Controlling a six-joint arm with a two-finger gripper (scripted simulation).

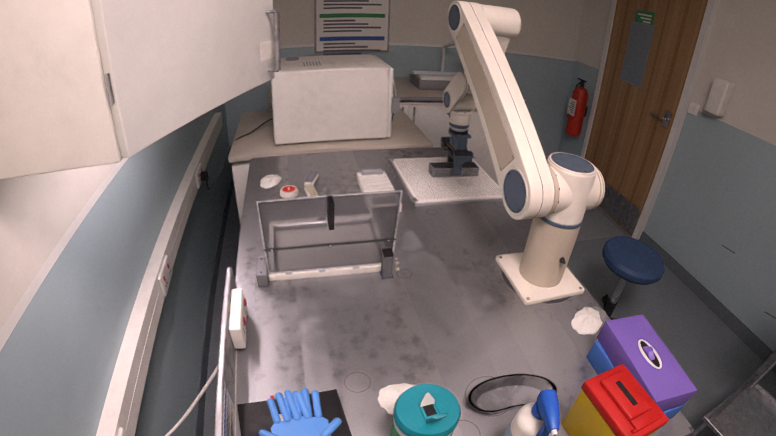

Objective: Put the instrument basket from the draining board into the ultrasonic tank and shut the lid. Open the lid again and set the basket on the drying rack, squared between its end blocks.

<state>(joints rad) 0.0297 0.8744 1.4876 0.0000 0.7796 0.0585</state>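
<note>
The instrument basket [453, 169], a low dark tray, sits on the pale perforated draining board [446, 180] at the far right of the bench, and my gripper [455, 160] reaches straight down onto it with its fingers closed on the basket's middle. The ultrasonic tank [329, 234] is sunk in the bench to the left, with its clear lid [328, 218] standing upright and open. The drying rack [324, 269], a pale bar between two grey end blocks, lies along the tank's near side.
The arm's base [544, 271] stands on the bench's right edge, near the tank. A large white machine [332, 98] stands at the far end. A red button [288, 191], a folded cloth [374, 179], gloves [299, 415], a wipes tub [427, 412] and coloured boxes [632, 377] lie around.
</note>
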